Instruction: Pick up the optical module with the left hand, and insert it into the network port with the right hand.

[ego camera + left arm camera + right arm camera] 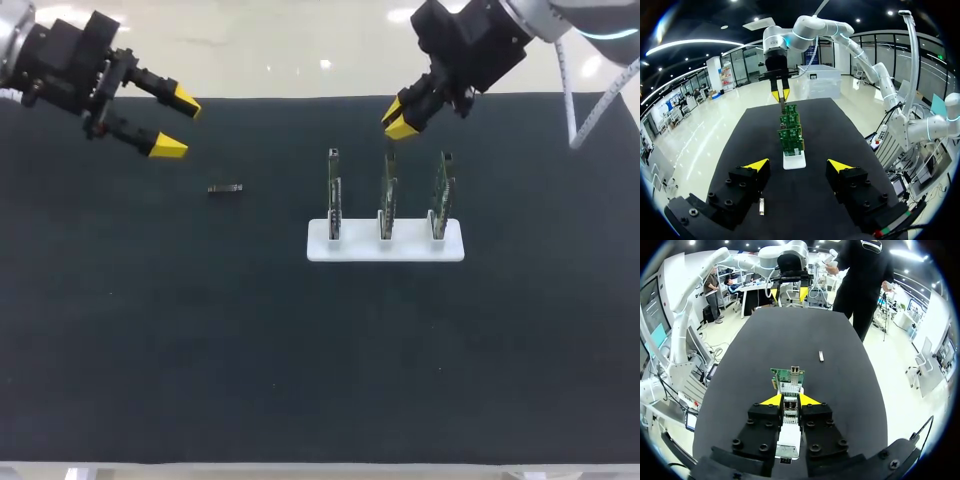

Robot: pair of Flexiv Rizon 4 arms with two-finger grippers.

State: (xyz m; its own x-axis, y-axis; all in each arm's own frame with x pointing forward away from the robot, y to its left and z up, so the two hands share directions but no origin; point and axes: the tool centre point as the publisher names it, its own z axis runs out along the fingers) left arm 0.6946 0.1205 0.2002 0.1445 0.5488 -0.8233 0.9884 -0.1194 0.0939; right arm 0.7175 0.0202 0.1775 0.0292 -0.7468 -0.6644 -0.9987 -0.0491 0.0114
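So the optical module [226, 188] is just lying flat on the black surface [300, 360], not picked up by anything. It sits between the left end effector [175, 122] and the white stand [385, 250], a bit closer to the left arm's side.

The left end effector hangs above the far left part of the surface with its yellow-tipped fingers spread wide, nothing in them. From the left wrist cam the module [761, 206] shows down on the surface next to one finger of that end effector [797, 164], not touching it.

The stand holds three green circuit boards upright in a row; the middle board [387, 190] is the one the right end effector [400, 118] hovers over, just past its far edge. Its fingers are pinched close together and grip a small silver part. In the right wrist cam the boards line up right ahead of that end effector [790, 399], with the module [821, 356] further out on the surface.
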